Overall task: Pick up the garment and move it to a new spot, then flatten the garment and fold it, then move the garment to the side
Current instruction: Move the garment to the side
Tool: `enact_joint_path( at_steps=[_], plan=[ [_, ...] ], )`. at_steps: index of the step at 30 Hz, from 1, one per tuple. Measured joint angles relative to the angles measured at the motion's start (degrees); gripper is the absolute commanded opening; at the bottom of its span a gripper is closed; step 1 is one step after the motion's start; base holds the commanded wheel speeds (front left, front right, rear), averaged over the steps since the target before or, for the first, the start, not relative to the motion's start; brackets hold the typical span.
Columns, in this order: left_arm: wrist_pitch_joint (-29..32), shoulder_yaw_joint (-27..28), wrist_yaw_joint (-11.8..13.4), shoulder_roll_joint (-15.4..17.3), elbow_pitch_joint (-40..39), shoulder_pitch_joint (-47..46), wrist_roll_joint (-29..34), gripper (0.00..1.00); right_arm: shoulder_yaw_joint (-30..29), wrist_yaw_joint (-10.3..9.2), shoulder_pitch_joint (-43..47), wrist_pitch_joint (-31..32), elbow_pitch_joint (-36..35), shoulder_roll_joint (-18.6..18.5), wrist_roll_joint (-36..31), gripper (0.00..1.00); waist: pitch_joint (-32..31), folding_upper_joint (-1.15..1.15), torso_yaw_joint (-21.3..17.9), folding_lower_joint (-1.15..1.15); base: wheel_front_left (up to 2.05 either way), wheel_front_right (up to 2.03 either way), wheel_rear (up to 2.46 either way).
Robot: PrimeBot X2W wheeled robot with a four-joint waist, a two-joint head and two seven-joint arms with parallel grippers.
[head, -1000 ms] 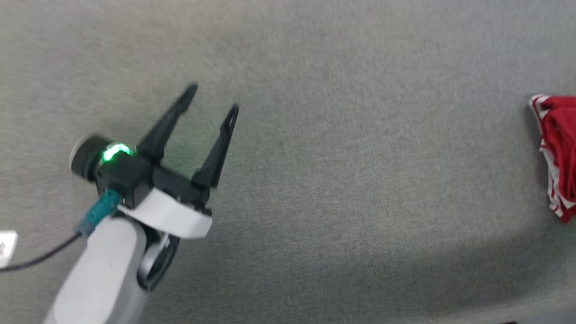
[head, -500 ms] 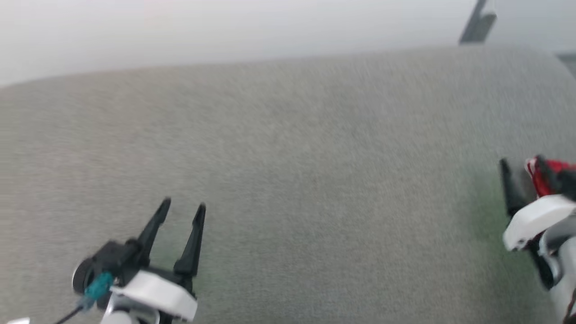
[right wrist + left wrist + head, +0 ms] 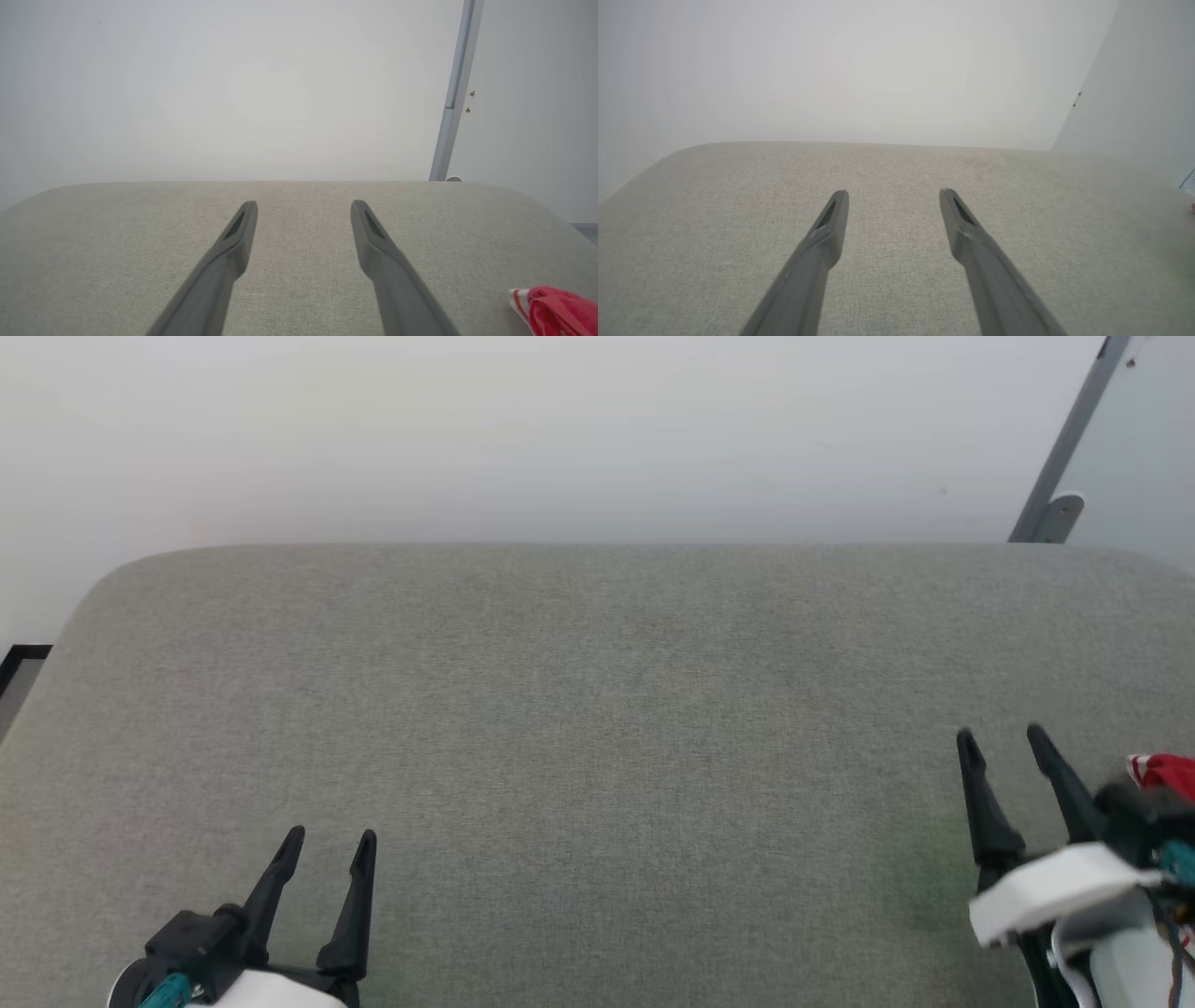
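Garment first: a bunched scrap of red cloth with white-striped trim shows at the far right edge of the head view [image 3: 1165, 773], lying on the grey fabric surface [image 3: 597, 709] and partly hidden behind the right wrist. Starting at the left, the left gripper [image 3: 330, 840] hovers low over the near left part of that surface, its two dark fingers spread apart with nothing between them; the left wrist view shows the same gap [image 3: 893, 196] over bare weave. The wide middle of the surface reaches back to a white wall [image 3: 560, 429]. Further right, the right gripper [image 3: 1001, 739] also stands with its fingers parted and empty, tips pointing toward the wall. In the right wrist view the garment [image 3: 553, 310] lies just right of those fingers [image 3: 397, 280], not touching them. A grey post [image 3: 1064, 448] leans at the upper right.
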Motion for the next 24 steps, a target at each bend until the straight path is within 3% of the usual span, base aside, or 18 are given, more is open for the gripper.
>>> enact_joint_path(
  at_steps=[13,24],
  plan=[
    [0.0,2.4,0.0,0.1,-6.1,4.5,0.8,1.0,-8.1,-0.01,14.2,0.0,-13.8,4.3,-2.3,1.0,-1.0,0.0,3.2,0.0,0.0,0.0,0.0],
    [0.0,3.7,0.0,0.1,-7.9,6.9,1.0,1.0,-10.6,-0.01,18.6,0.7,-19.4,6.7,-4.1,1.0,-1.4,0.0,4.1,0.0,0.0,0.0,0.0]
  ],
)
